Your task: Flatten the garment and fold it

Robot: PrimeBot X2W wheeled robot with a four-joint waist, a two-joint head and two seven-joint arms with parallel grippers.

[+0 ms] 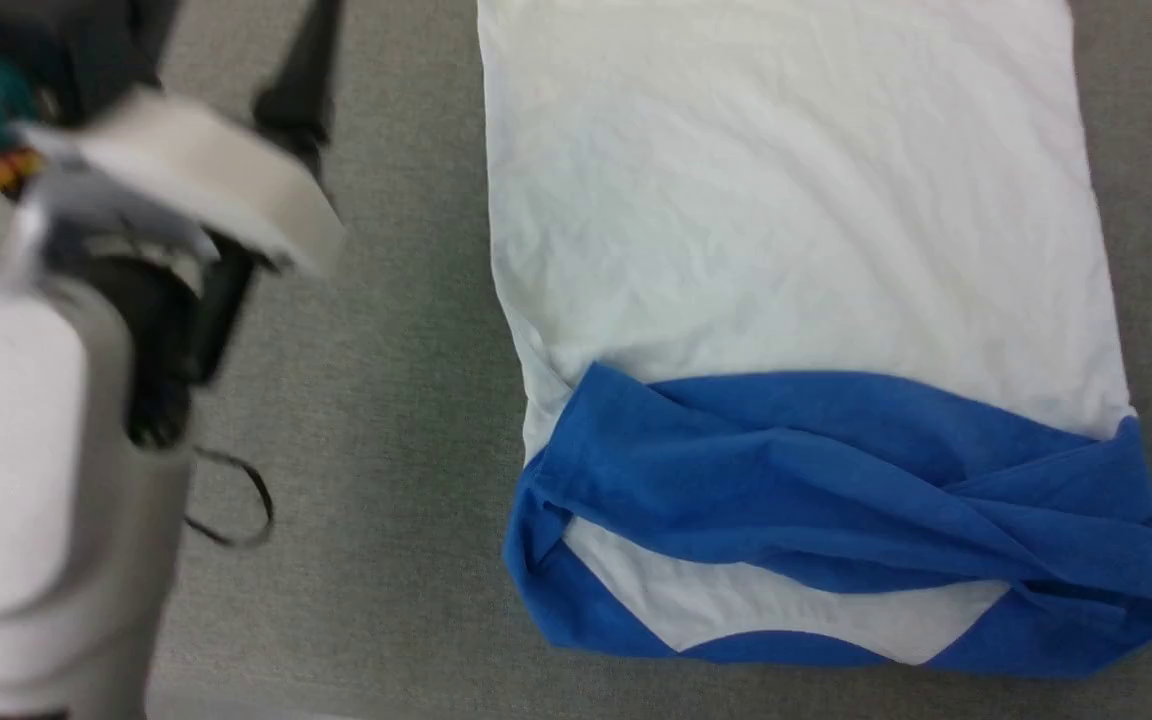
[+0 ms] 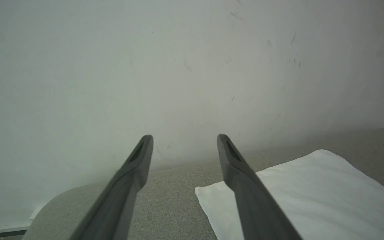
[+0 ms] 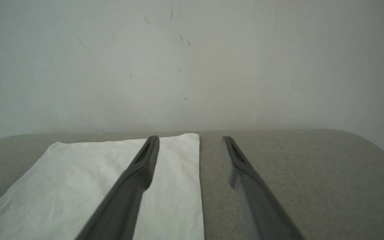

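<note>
The garment (image 1: 796, 250) is laid flat on the grey surface (image 1: 386, 450), in the centre and right of the head view. Its long axis runs from top to bottom of that frame, with the white body above and the blue sleeves crossed over the lower end. The left arm (image 1: 26, 450) is seen blurred at the left of the frame, well apart from the cloth.

In the left wrist view the left gripper (image 2: 185, 138) is held spread wide with nothing between its fingers, and the cloth lies to the lower right. In the right wrist view the right gripper (image 3: 189, 140) is likewise spread and empty, with the cloth at the lower left and its straight edge falling between the fingers. The right gripper is judged slightly nearer, though not firmly. An end-to-end fold along the long axis is judged to remain.
</note>
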